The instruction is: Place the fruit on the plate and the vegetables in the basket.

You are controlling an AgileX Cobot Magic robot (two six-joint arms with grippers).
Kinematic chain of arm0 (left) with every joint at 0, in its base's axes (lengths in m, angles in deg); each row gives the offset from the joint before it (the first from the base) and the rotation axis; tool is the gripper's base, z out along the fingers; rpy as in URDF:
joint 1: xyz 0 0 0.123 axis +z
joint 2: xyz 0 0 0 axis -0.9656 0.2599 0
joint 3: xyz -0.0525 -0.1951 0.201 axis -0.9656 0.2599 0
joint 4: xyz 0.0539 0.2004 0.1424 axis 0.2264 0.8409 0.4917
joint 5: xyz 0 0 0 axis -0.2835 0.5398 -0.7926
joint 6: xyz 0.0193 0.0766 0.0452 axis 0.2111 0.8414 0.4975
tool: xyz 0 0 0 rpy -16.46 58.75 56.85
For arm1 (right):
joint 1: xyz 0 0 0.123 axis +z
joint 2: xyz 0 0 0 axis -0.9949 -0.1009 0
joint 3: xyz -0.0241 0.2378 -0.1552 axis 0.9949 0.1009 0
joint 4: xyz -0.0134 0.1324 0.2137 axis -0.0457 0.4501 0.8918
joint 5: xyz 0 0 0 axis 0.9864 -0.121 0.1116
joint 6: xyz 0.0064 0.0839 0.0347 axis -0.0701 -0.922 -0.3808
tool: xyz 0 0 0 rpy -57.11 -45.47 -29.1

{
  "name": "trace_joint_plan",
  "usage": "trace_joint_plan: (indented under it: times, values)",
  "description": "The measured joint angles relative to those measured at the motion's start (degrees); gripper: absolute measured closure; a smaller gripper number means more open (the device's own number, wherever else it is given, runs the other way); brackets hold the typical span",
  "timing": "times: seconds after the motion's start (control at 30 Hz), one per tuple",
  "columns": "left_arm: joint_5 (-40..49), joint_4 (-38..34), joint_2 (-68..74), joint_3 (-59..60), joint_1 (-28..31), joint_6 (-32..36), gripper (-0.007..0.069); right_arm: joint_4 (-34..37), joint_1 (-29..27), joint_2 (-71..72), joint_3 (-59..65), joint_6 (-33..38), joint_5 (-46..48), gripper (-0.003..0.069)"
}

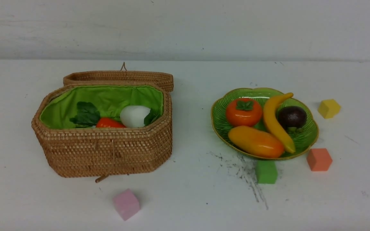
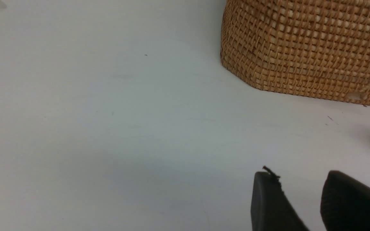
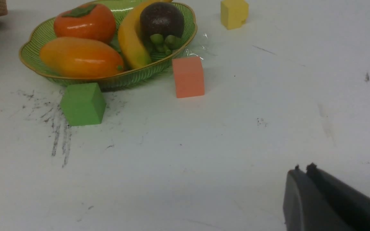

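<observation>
On the white table [image 1: 188, 199], as found:
Basket [image 1: 108, 150]: woven tan, octagonal, green cloth lining, on the table's left half; lid [image 1: 120, 77] thrown back and lying behind it.
Basket contents: white radish [image 1: 135, 116] with green leaves, orange-red carrot [image 1: 109, 123] just beside it, dark leafy top [image 1: 85, 115] toward the left; anything lower is hidden by the front wall.
Plate [image 1: 307, 138]: green ribbed dish with gold scalloped rim, on the table's right half, well apart from the basket.
Plate contents: persimmon [image 1: 243, 113] at the back left; mango [image 1: 255, 141] at the front; banana [image 1: 276, 122] running front to back between persimmon and mangosteen; mangosteen [image 1: 292, 116] at the right, touching the banana.
Cubes: green cube [image 1: 266, 172] touching or just under the plate's front rim; orange cube [image 1: 319, 159] near its front right; yellow cube [image 1: 329, 108] to its right; pink cube [image 1: 126, 204] in front of the basket.
Marks: dark scuffs [image 1: 246, 173] on the table left of the green cube.
Left gripper [image 2: 300, 183]: low over bare table near the basket's wall, jaws parted by a narrow gap, nothing between them.
Right gripper [image 3: 303, 171]: over bare table, well apart from the plate, jaws pressed together, holding nothing.
</observation>
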Motion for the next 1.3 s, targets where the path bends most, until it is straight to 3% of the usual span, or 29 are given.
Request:
trace_joint_plan:
  times: [1.3]
  values:
    - [0.0, 0.04, 0.0, 0.0, 0.0, 0.0, 0.0386, 0.06, 0.0, 0.0, 0.0, 0.0, -0.05, 0.057]
